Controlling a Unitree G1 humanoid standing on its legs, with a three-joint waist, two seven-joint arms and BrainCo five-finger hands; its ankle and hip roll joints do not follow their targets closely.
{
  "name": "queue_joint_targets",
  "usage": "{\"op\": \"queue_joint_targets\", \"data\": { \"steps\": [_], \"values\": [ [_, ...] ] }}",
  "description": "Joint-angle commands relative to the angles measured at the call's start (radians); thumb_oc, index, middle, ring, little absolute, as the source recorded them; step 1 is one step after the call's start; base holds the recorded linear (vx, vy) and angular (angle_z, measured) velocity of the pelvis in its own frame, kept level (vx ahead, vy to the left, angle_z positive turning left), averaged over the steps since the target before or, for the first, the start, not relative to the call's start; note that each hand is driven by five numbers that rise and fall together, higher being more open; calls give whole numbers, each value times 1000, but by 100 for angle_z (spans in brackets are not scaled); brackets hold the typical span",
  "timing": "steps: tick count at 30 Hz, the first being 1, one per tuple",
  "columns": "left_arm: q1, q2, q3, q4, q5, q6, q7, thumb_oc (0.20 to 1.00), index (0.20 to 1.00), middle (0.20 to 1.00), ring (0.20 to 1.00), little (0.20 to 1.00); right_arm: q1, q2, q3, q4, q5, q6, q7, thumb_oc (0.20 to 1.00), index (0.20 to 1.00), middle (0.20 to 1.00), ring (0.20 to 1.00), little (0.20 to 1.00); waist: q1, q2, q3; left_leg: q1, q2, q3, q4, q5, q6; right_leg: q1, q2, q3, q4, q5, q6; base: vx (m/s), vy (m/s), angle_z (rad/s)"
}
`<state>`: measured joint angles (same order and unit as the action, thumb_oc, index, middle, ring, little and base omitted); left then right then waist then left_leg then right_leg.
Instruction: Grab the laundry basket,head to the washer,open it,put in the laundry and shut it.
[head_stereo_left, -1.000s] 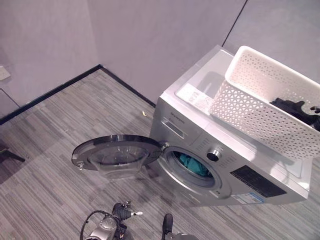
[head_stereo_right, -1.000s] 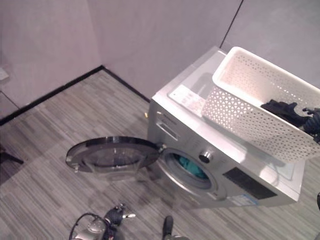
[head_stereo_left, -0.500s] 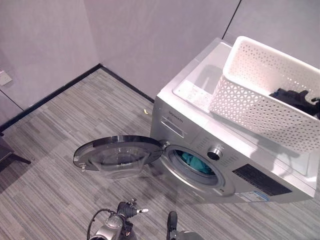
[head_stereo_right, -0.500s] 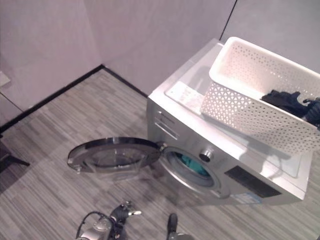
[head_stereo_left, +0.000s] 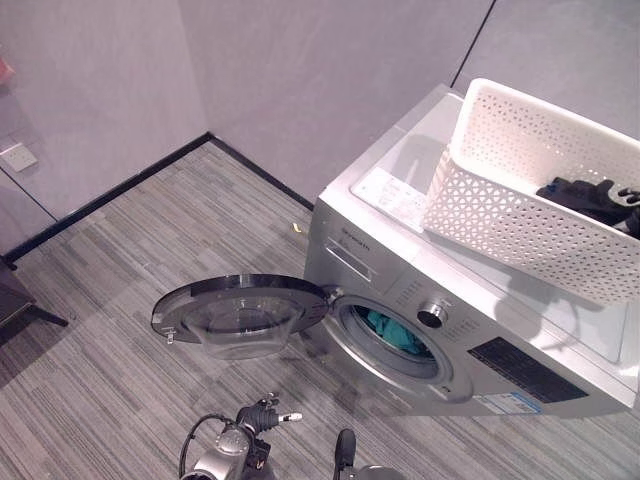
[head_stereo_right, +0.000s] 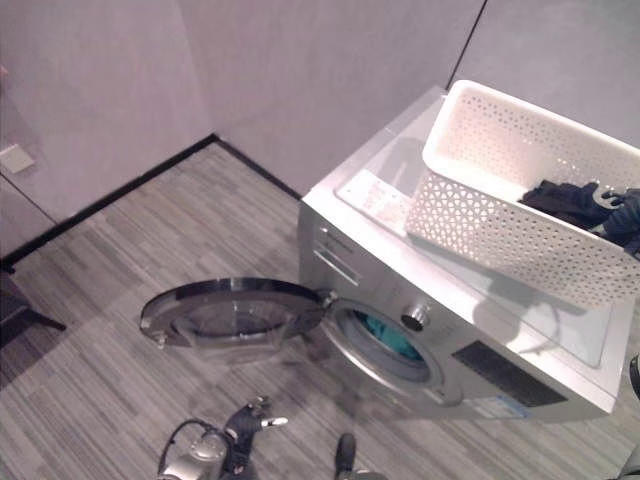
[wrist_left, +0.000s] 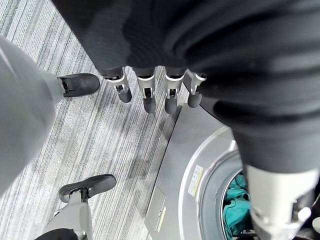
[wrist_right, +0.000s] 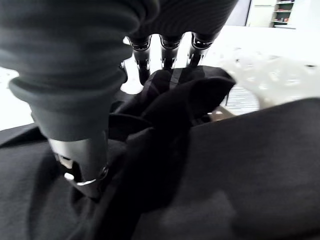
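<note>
From the left eye view, a silver washer (head_stereo_left: 440, 330) is seen standing on the striped floor (head_stereo_left: 120, 300) near a grey wall (head_stereo_left: 330, 70), its round door (head_stereo_left: 240, 312) swung fully open and lying out flat to the washer's left, with teal laundry (head_stereo_left: 392, 330) visible inside the drum. A white basket (head_stereo_left: 520, 200) is seen resting tilted on top of the washer, and dark clothes (head_stereo_left: 585, 198) are lying in its far right end. From the right eye view, the same basket is shown with the right hand (head_stereo_right: 612, 198) reaching into it among the dark clothes. In the left wrist view, the left hand (wrist_left: 150, 90) is seen hanging above the floor beside the washer front, its fingers (wrist_left: 171, 97) straight, side by side and holding nothing, while the drum opening with the teal laundry is shown just past them. In the right wrist view, the right hand's fingers (wrist_right: 167, 55) and thumb (wrist_right: 82, 155) are seen still spread open among the dark clothes, with the white basket wall behind
</note>
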<state>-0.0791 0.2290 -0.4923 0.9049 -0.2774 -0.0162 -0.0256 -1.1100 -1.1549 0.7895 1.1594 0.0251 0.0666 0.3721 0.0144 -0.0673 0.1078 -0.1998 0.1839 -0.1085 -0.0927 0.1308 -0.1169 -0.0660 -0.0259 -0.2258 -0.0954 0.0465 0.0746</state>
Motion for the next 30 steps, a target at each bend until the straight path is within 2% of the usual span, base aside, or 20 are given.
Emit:
{"op": "queue_joint_targets", "data": {
  "steps": [1, 7, 11, 19, 30],
  "values": [
    [-92, 35, -27, -11, -3, -30, -17, 1000, 1000, 1000, 1000, 1000, -8, 112, 85, 27, 32, 4, -26, 1000, 1000, 1000, 1000, 1000, 77, -103, 76, 198, -10, 43, 19, -171, 31, -28, -38, 7, 28, -33, 17, 22, -11, 5],
    [-82, 56, -25, -27, 9, -32, -26, 1000, 1000, 1000, 1000, 1000, 32, 103, 72, 23, 58, 8, -19, 1000, 1000, 1000, 1000, 1000, 93, -141, 61, 208, -5, 41, 18, -181, 30, -16, -35, 6, 27, -34, 19, 30, -27, 5],
    [-75, 63, -20, -41, 2, -33, -27, 1000, 1000, 1000, 1000, 1000, 71, 94, 58, 17, 60, 13, -13, 1000, 1000, 1000, 1000, 1000, 98, -142, 62, 208, -7, 40, 15, -185, 30, -16, -39, 0, 30, -37, 19, -6, -14, 6],
    [-30, 67, 17, -60, -22, -40, -24, 1000, 1000, 1000, 1000, 1000, 127, 85, 26, 42, 12, 11, 0, 1000, 1000, 1000, 1000, 1000, 92, -86, 77, 198, -16, 24, 6, -169, 27, -18, -45, -13, 25, -40, 13, -8, -11, 2],
    [-18, 66, 15, -96, -32, -51, -21, 1000, 1000, 1000, 1000, 1000, 103, 19, -37, 166, -8, 9, -37, 1000, 1000, 1000, 1000, 1000, 80, -42, 85, 169, -18, 10, 5, -148, 19, -20, -45, -35, 15, -47, 8, -7, -33, 7]
  ]
}}
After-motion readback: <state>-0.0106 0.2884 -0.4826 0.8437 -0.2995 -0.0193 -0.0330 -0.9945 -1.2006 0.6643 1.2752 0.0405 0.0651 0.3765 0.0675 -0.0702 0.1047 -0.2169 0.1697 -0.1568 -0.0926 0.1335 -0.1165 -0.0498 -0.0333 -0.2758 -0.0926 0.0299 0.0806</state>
